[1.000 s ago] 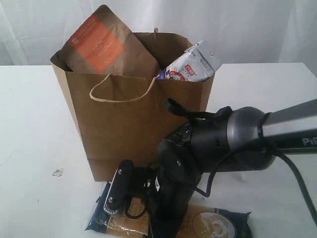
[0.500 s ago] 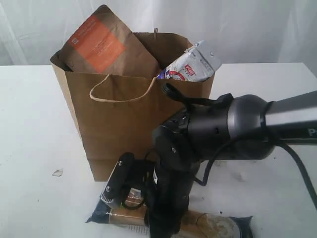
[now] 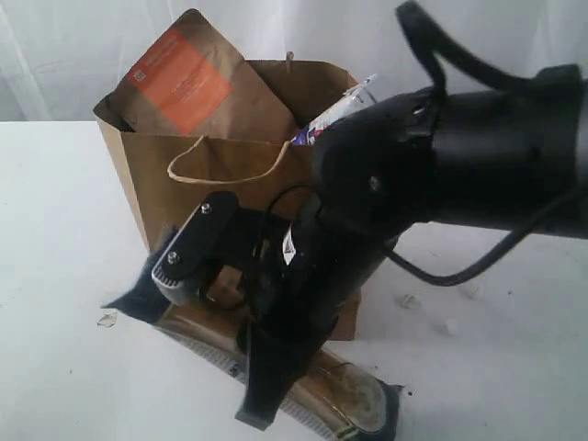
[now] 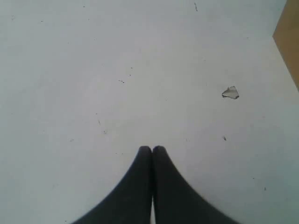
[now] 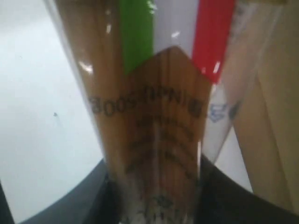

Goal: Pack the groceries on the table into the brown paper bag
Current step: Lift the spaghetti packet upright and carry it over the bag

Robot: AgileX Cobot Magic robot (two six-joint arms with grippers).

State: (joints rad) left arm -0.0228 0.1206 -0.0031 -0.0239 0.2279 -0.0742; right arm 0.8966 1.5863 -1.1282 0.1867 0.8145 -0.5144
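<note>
Right gripper (image 3: 230, 322) clamped on the long spaghetti packet (image 3: 188, 326) before the brown paper bag (image 3: 211, 197); best tipped upright above the bag's rim before lowering; left gripper (image 4: 152, 150) clenched, empty.

Spaghetti packet (image 5: 154, 116) wrapped in glossy, clear plastic film; brown paper bag (image 3: 184, 211) matt, creased kraft paper; pouch (image 3: 184, 83) matt brown paper; tabletop (image 4: 93, 70) smooth matt white; my left tool (image 4: 152, 149) matt black.
</note>
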